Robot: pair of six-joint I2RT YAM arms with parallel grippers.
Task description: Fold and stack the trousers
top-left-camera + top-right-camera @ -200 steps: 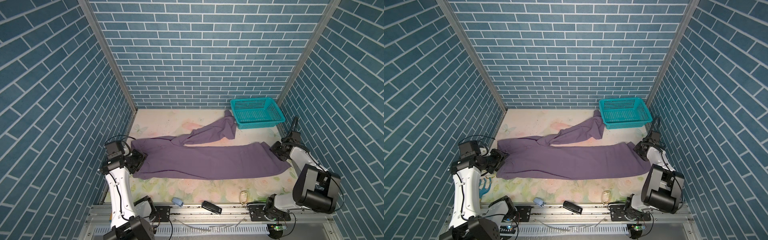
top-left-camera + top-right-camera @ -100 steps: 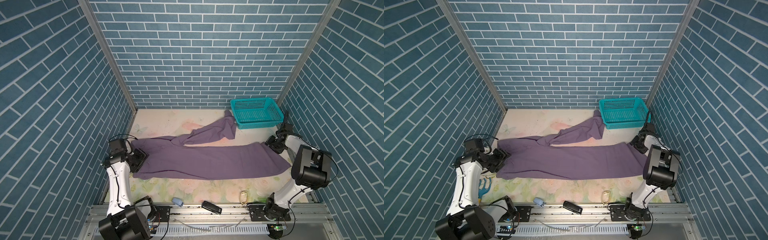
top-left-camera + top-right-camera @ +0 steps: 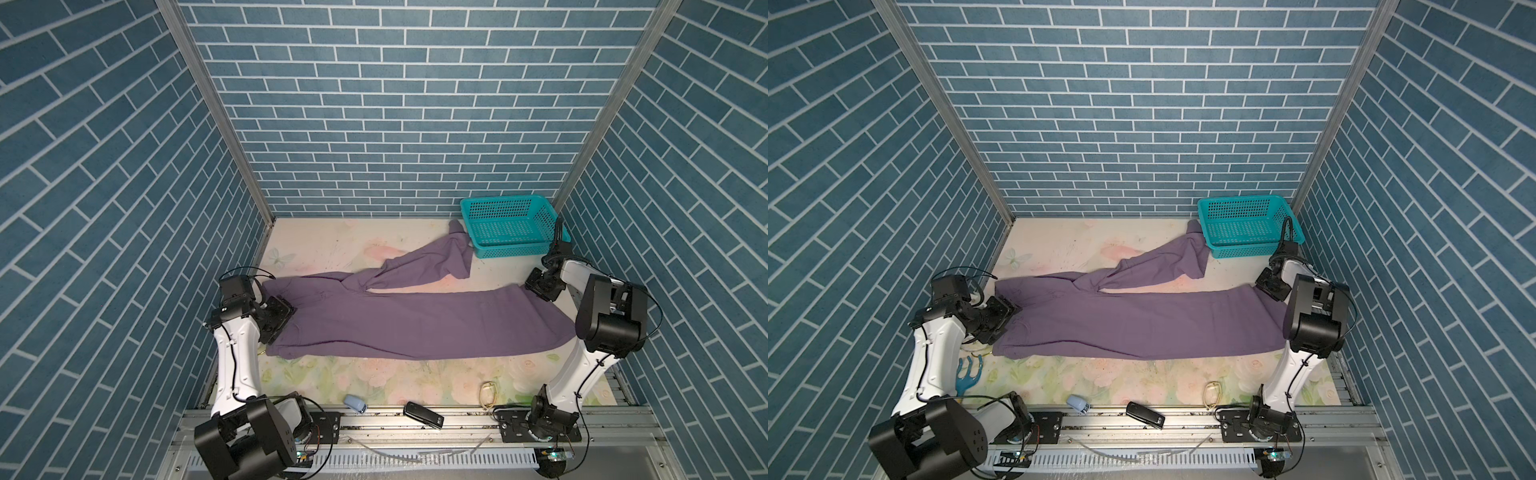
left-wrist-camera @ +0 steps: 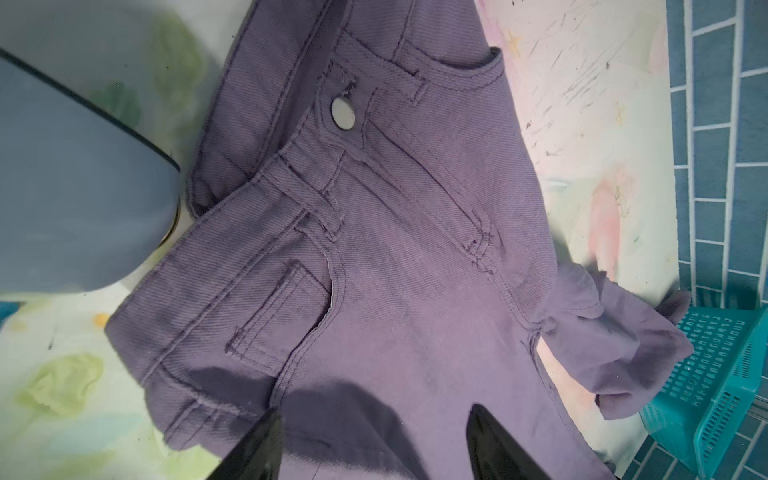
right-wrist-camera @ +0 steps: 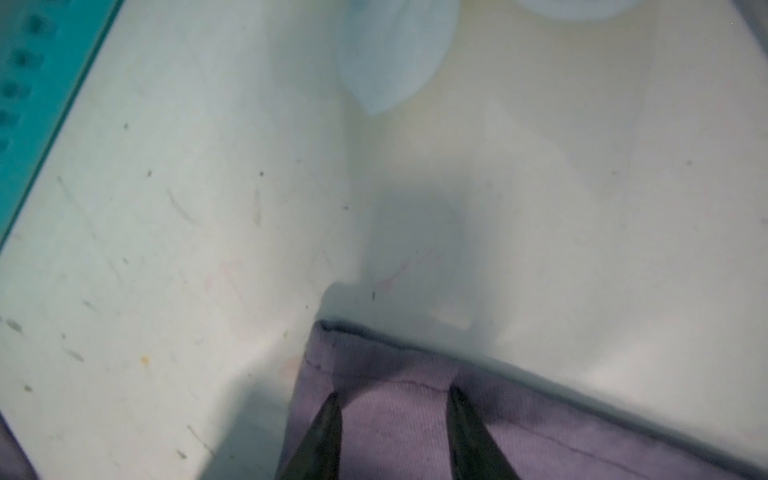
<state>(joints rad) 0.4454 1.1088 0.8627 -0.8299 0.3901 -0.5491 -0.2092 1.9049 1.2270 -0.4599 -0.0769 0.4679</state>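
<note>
Left gripper (image 4: 376, 409) spread wide over the waistband, right gripper (image 5: 394, 392) fingers apart astride a hem.
Trousers (image 3: 415, 320) lie lengthwise across the mat (image 3: 332, 237), waist left, hems right (far leg ends right beside the teal basket (image 3: 509, 226)); a black gadget (image 3: 423, 414) sits by the mat's front edge.

The muted purple soft-fabric trousers (image 3: 415, 324) lie across the pale floral table mat (image 3: 353, 237) — waist left, one leg running right; the other leg angles back toward the teal perforated plastic basket (image 3: 509, 250) in the back right corner, cuff just beside it.
</note>
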